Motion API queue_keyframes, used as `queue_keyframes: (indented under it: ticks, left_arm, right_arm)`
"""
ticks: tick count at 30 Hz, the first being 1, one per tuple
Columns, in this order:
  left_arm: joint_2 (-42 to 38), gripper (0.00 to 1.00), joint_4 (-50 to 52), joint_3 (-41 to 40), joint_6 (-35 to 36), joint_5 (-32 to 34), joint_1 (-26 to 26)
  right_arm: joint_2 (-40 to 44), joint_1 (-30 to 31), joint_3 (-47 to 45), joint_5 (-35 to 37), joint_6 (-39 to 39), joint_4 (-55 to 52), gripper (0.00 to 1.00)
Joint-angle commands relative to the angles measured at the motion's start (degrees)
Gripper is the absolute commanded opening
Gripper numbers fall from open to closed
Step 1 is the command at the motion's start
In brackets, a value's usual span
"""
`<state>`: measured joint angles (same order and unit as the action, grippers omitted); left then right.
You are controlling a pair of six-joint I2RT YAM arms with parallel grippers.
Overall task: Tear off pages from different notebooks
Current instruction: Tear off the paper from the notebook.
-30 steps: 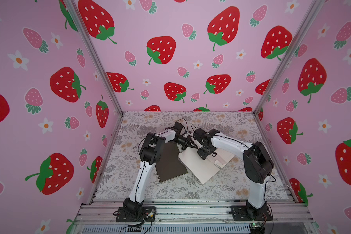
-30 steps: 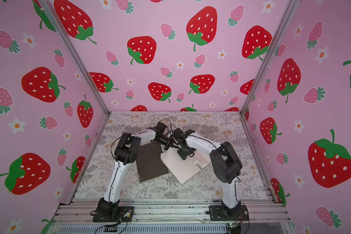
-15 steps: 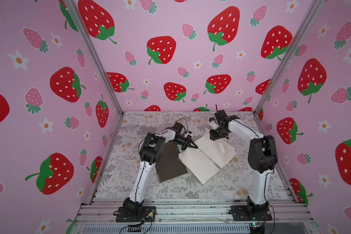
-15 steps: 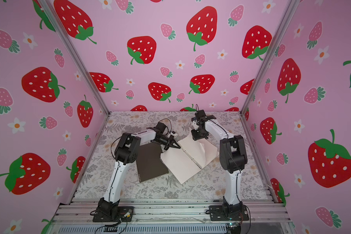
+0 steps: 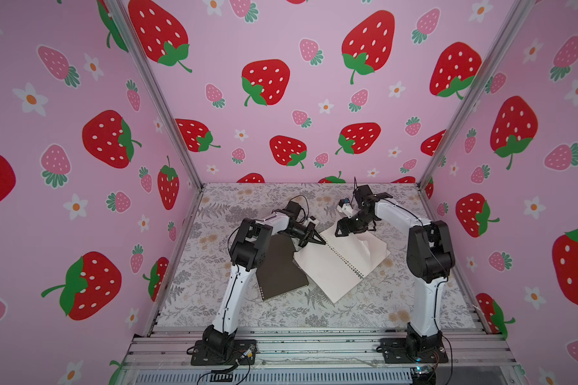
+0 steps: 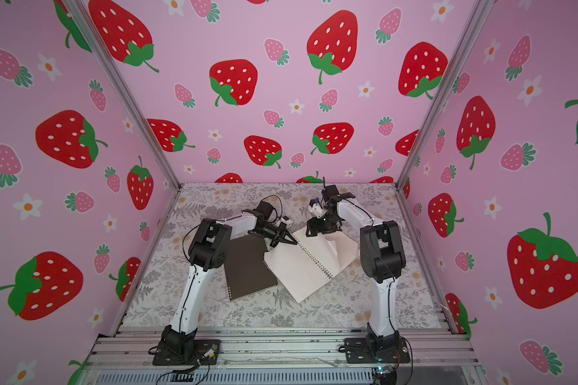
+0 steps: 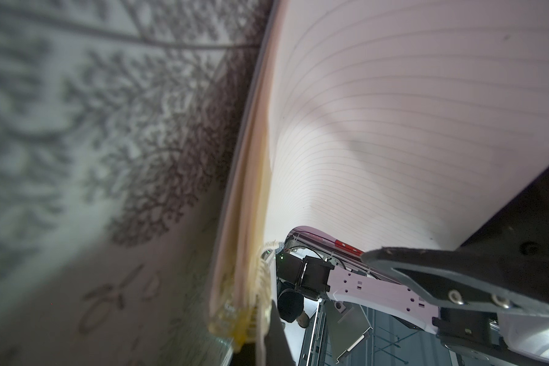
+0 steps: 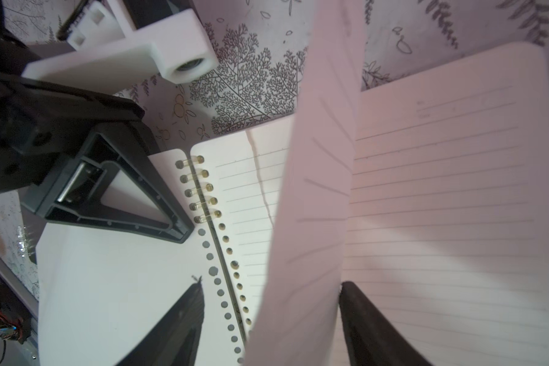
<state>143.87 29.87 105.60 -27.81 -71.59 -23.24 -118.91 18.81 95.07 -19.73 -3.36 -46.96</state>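
In both top views a dark notebook (image 5: 281, 266) lies shut on the patterned table (image 5: 381, 300), just left of centre. A white notebook (image 5: 327, 271) lies open to its right, touching it. The left gripper (image 5: 317, 240) has its fingers closed to a point and grips nothing. Its tip presses on the white notebook's left leaf, near the upper end of the spiral (image 5: 344, 258). The right gripper (image 5: 342, 231) hangs over the upper corner of the right leaf, where one page (image 5: 364, 245) bulges upward.

In the left wrist view, that lined page (image 7: 409, 126) curves up and fills the right of the frame. The edge of the paper stack runs down the centre and the blurred table (image 7: 61, 142) is on the left. One dark finger (image 7: 425, 269) crosses the lower right.

In the right wrist view, the right gripper (image 8: 271, 285) sits at the bottom with its two dark fingers (image 8: 184, 323) well apart and not pinching. The raised page (image 8: 314, 206) stands between them, close to the right-hand finger. I cannot tell whether they touch. At the left of the frame the left gripper (image 8: 179, 233) rests its closed tip on the blank leaf, just beside the spiral (image 8: 200, 190).
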Motion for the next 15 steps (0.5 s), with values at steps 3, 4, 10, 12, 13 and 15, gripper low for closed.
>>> queue_keyframes:
  ticks: [3,4,10,12,13,15]
  left_arm:
    - [-0.2,0.0,1.0,1.9,1.5,-2.3,0.2]
    - [-0.4,0.0,1.0,1.9,1.7,-2.5,0.3]
    - [-1.4,0.0,0.8,1.6,1.7,-2.4,0.8]
    - [-1.4,0.0,0.5,1.6,1.5,-2.3,0.9]
    - [-1.4,0.0,0.2,1.6,1.4,-2.3,1.0]
    - [-1.1,0.0,0.0,1.9,1.2,-2.2,0.9]
  right_arm:
    - [-2.3,0.7,0.4,1.7,-1.5,-2.3,0.7]
    - [-2.6,0.8,0.2,1.5,-1.3,-2.3,0.7]
    - [-1.1,1.7,-4.3,3.0,2.5,-2.7,0.72]
    - [1.1,2.0,-8.0,3.4,5.0,-1.8,0.72]
    - [2.5,2.3,-10.2,3.7,6.2,-1.3,0.72]
    - [5.0,2.8,-13.4,6.1,8.4,-1.2,0.73]
